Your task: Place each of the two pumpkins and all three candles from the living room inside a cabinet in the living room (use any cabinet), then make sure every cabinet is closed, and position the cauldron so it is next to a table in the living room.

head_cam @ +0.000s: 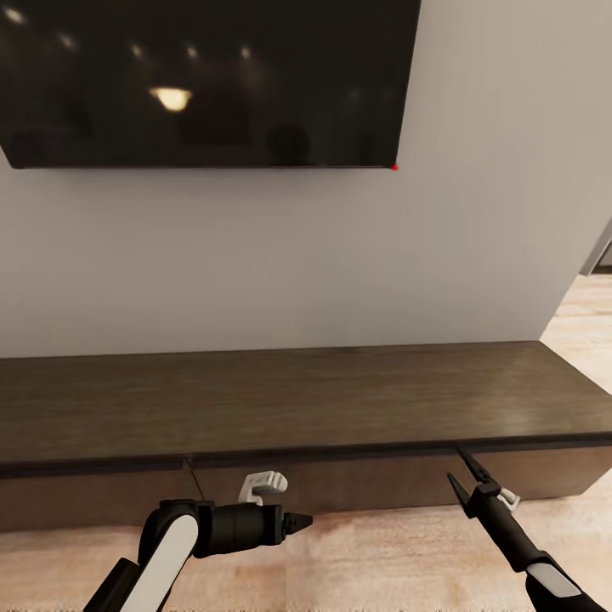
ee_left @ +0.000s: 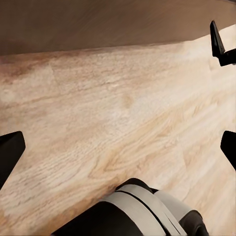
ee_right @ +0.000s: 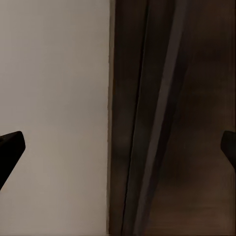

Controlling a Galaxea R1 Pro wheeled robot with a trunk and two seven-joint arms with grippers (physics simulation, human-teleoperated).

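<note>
you face the tv console (head_cam: pixel 297 399), drawer fronts flush and top bare. right gripper (head_cam: pixel 466 478), fingers spread, at its edge, five o'clock; left gripper (head_cam: pixel 299 521) fingers spread, empty. stowing remains.

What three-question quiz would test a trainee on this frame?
1. True or false: the right gripper is raised to the front top edge of the long dark brown wood cabinet.
2. The black wall TV hangs: A) above the cabinet, B) beside it.
3. Fill in: the left gripper is over the light wood plank ____.
Key: 1 true; 2 A; 3 floor.
</note>
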